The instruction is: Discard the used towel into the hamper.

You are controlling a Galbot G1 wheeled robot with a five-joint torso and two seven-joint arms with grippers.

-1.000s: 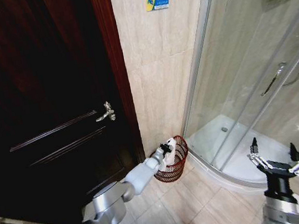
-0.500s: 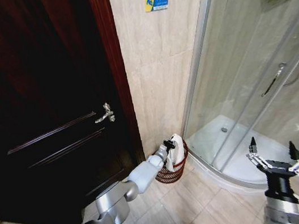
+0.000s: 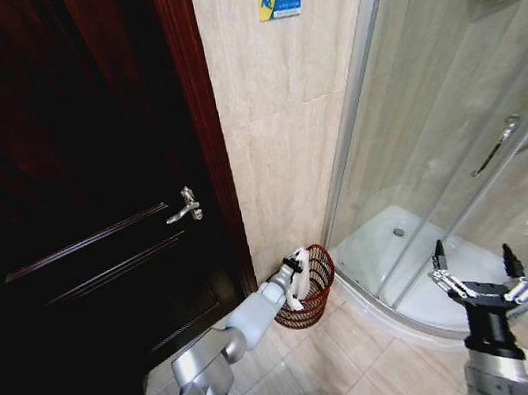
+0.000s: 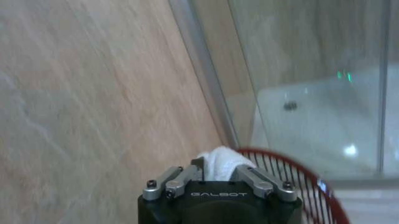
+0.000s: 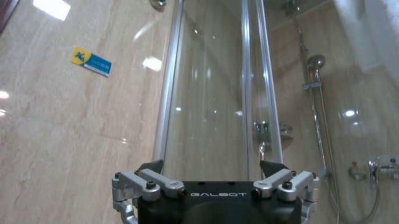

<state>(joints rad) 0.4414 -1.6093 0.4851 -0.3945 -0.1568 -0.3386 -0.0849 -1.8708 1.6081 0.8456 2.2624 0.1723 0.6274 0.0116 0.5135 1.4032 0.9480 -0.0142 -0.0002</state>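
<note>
L gripper [image 3: 296, 262] is at the near rim of the hamper [image 3: 313, 296], fingers pinched on a bunched white towel [image 4: 221, 162], which already hangs down inside the hamper, below the rim. Hamper stands on the floor in the corner between door [image 3: 73, 209] and shower glass [image 3: 455, 125]. Towel looks soft, light, floppy; a pinch on a fold should hold. Hamper seems light, may tip if nudged. R gripper [image 3: 478, 275] idles low by the shower, fingers spread wide.
</note>
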